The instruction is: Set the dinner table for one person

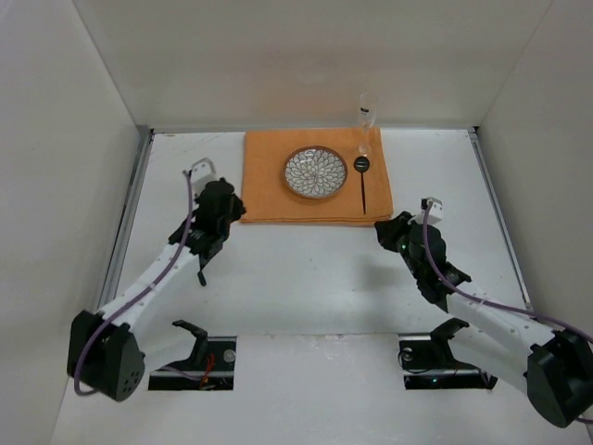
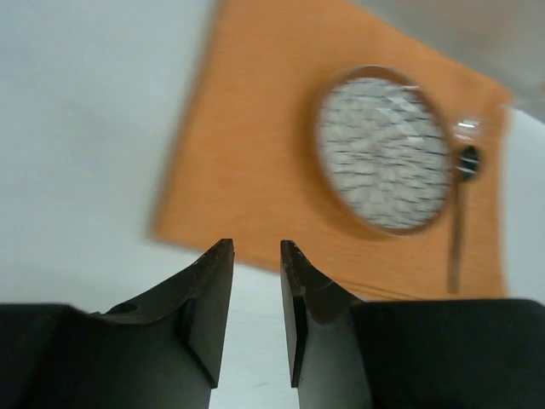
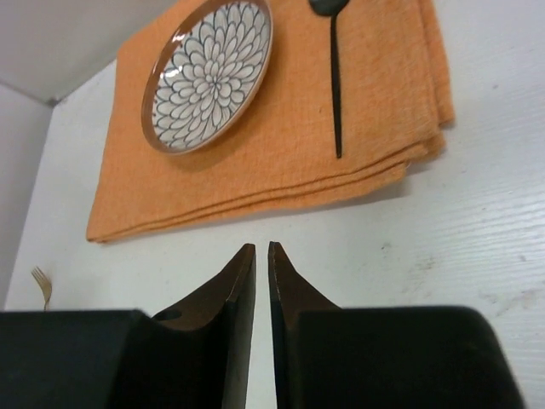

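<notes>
The white dinner table carries an orange cloth at the back middle. On the cloth lie a brown-rimmed plate with a flower pattern and, to its right, a black spoon. A clear glass stands behind the spoon. My left gripper is slightly open and empty by the cloth's left front corner. My right gripper is shut and empty just in front of the cloth's right front corner. Plate and spoon show ahead of it.
A small fork lies on the table to the left, by my left arm. Metal rails run along the table's left and right edges. White walls enclose the back and sides. Two black stands sit at the near edge.
</notes>
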